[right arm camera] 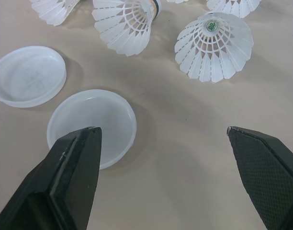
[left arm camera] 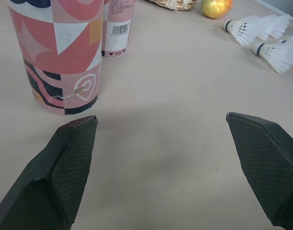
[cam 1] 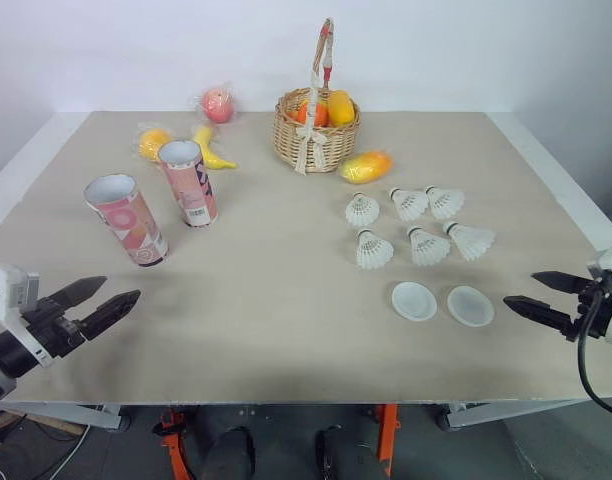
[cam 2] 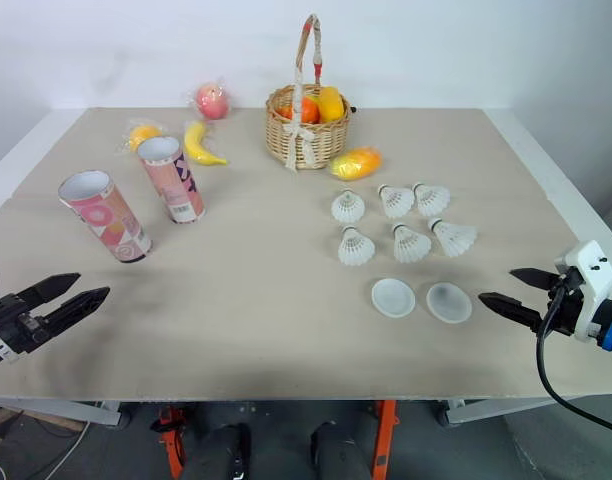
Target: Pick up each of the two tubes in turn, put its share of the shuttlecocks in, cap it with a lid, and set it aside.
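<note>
My left end effector (cam 1: 121,289) hangs with its jaws apart at the near left edge of the desk (cam 1: 276,330), just short of the nearer tube (cam 1: 127,220). My right end effector (cam 1: 520,287), also spread, sits at the near right beside the lids (cam 1: 414,301). Both tubes stand upright and close together on the left, so I reckon a wide approach could clip the farther tube (cam 1: 189,182) and topple it. The six shuttlecocks (cam 1: 427,246) sit right of centre; a hard pinch would likely crush feathers, and the flat lids may skid. I cannot see into the tubes, and the left wrist view cuts off their tops.
</note>
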You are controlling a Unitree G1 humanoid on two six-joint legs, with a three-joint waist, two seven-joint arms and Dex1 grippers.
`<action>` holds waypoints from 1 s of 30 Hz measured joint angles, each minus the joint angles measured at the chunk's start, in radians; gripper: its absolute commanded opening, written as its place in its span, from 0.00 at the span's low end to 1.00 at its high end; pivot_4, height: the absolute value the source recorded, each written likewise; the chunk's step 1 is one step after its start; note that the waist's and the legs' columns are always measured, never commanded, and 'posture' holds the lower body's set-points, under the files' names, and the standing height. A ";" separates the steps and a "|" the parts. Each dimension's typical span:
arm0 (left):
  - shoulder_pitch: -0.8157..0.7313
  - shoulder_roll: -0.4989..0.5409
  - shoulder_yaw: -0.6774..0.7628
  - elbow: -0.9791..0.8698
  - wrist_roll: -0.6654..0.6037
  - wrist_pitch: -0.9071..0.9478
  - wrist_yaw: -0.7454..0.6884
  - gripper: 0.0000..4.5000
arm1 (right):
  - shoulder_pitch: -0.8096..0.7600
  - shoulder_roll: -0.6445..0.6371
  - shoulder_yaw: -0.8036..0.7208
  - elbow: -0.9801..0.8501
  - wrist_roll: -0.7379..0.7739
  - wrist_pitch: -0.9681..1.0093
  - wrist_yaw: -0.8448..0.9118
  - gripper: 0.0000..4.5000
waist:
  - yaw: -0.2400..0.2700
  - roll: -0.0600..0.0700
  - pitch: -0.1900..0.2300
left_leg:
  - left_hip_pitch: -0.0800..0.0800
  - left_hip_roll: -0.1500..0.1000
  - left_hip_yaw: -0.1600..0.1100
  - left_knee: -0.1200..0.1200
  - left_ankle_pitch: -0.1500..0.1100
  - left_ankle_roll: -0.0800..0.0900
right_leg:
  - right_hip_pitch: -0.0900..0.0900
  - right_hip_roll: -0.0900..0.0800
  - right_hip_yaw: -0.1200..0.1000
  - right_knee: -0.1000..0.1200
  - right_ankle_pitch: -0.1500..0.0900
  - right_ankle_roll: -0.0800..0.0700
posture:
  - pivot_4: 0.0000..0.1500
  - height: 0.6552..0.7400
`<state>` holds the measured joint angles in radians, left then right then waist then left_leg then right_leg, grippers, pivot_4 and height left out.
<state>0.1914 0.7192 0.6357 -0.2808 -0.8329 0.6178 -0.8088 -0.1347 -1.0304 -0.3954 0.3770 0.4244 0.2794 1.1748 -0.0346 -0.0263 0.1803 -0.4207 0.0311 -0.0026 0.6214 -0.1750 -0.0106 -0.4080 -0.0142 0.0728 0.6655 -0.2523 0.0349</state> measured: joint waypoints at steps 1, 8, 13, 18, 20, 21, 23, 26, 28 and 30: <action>0.000 0.000 0.000 0.000 0.000 0.000 0.000 1.00 | 0.000 0.000 0.000 0.000 0.000 0.000 0.000 0.99 | 0.000 0.000 0.000 | 0.000 0.000 0.000 0.000 0.000 0.000 | 0.000 0.000 0.000 0.000 0.000 0.000 | 1.00 1.00; -0.018 0.000 -0.025 0.017 -0.003 0.026 0.002 1.00 | -0.022 0.015 0.023 -0.038 0.000 0.012 -0.005 0.99 | -0.003 0.000 0.000 | 0.000 0.000 0.000 0.001 0.000 0.000 | 0.000 0.000 0.000 0.000 0.001 0.001 | 1.00 1.00; -0.010 0.000 -0.037 0.020 0.000 0.039 0.003 1.00 | -0.032 0.038 0.030 -0.080 0.003 0.035 -0.020 0.99 | -0.003 0.000 0.000 | 0.000 0.000 0.000 0.001 0.000 0.000 | 0.000 0.000 0.000 0.000 0.001 0.001 | 1.00 1.00; -0.019 -0.014 -0.032 0.046 -0.018 0.042 0.004 1.00 | -0.046 0.050 0.035 -0.139 0.023 0.070 -0.022 0.99 | -0.005 0.000 0.000 | 0.000 0.000 0.000 0.001 0.000 0.000 | 0.000 0.000 0.000 0.000 0.001 0.001 | 1.00 1.00; -0.054 -0.049 -0.004 0.084 -0.026 0.010 0.022 1.00 | -0.065 0.063 0.049 -0.202 0.044 0.108 -0.022 0.99 | -0.005 0.000 0.000 | 0.000 0.001 0.000 0.001 0.000 0.000 | 0.000 0.001 0.000 0.000 0.001 0.001 | 1.00 1.00; -0.063 -0.067 0.009 0.087 -0.026 -0.013 0.034 1.00 | -0.080 0.072 0.059 -0.242 0.062 0.129 -0.021 0.99 | -0.008 0.000 0.000 | 0.000 0.001 0.000 0.001 0.000 0.000 | 0.000 0.002 0.000 0.000 0.002 0.001 | 1.00 1.00; -0.060 -0.084 0.017 0.082 -0.024 -0.044 0.042 1.00 | -0.108 0.083 0.083 -0.301 0.087 0.162 -0.021 0.99 | -0.009 0.000 0.000 | 0.000 0.001 0.000 0.001 0.000 0.000 | 0.000 0.002 0.000 0.000 0.002 0.001 | 1.00 1.00; 0.006 -0.128 0.019 0.048 0.032 -0.141 0.034 1.00 | -0.166 0.129 0.132 -0.393 0.133 0.210 -0.023 0.99 | -0.013 -0.001 0.000 | 0.000 0.002 0.001 0.001 -0.001 0.000 | 0.000 0.001 0.001 0.000 0.001 0.001 | 1.00 1.00; 0.052 -0.157 0.015 0.033 0.089 -0.218 0.030 1.00 | -0.224 0.186 0.184 -0.455 0.167 0.243 -0.029 0.99 | -0.016 -0.001 0.000 | 0.001 0.004 0.002 0.001 -0.002 -0.001 | 0.000 0.003 0.002 0.000 0.002 0.000 | 1.00 1.00; 0.083 -0.173 0.009 0.031 0.144 -0.298 0.026 1.00 | -0.290 0.256 0.248 -0.517 0.201 0.275 -0.047 0.99 | -0.010 -0.002 0.000 | 0.000 0.006 0.001 0.002 -0.002 -0.001 | 0.000 0.006 0.002 0.000 0.001 -0.001 | 1.00 1.00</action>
<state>0.2740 0.5463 0.6452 -0.2494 -0.6892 0.3200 -0.7827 -0.4251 -0.7746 -0.1477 -0.1395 0.6250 0.5540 1.1277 -0.0450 -0.0283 0.1799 -0.4208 0.0369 -0.0020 0.6230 -0.1769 -0.0114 -0.4084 -0.0085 0.0744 0.6656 -0.2508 0.0339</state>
